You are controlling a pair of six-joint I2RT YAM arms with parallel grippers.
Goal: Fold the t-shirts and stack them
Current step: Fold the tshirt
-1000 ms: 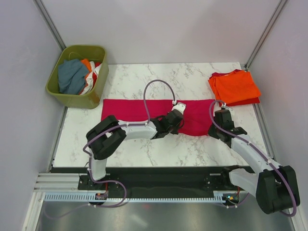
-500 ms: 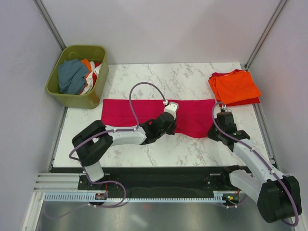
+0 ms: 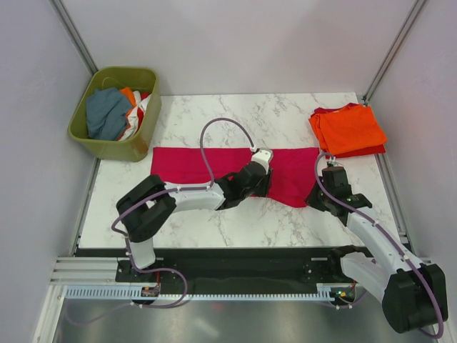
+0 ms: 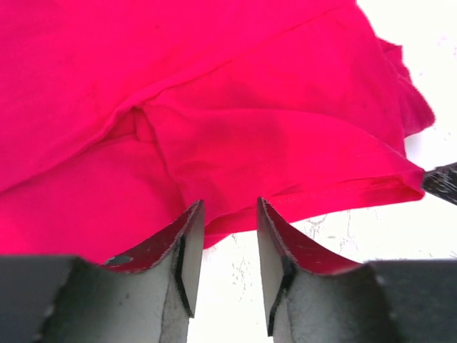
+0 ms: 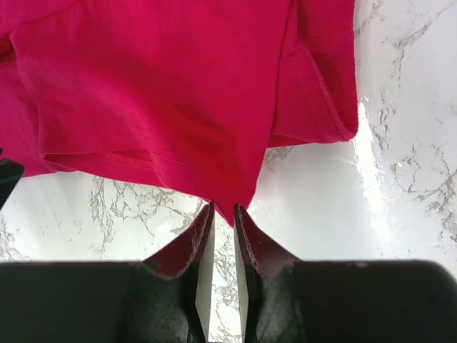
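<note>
A magenta-pink t-shirt lies as a long flat strip across the middle of the marble table. My left gripper sits at its near hem, right of centre. In the left wrist view the left gripper is open, bare marble between its fingers and the t-shirt hem at their tips. My right gripper is at the shirt's near right corner. In the right wrist view the right gripper is open by a narrow gap, and the cloth's pointed corner just reaches the tips.
A folded orange t-shirt lies on a red one at the far right corner. An olive-green basket with more clothes stands at the far left. Grey walls close in both sides.
The right gripper's jaws have parted and let go of the shirt's corner. The left jaws have widened, and the left arm rose a little.
</note>
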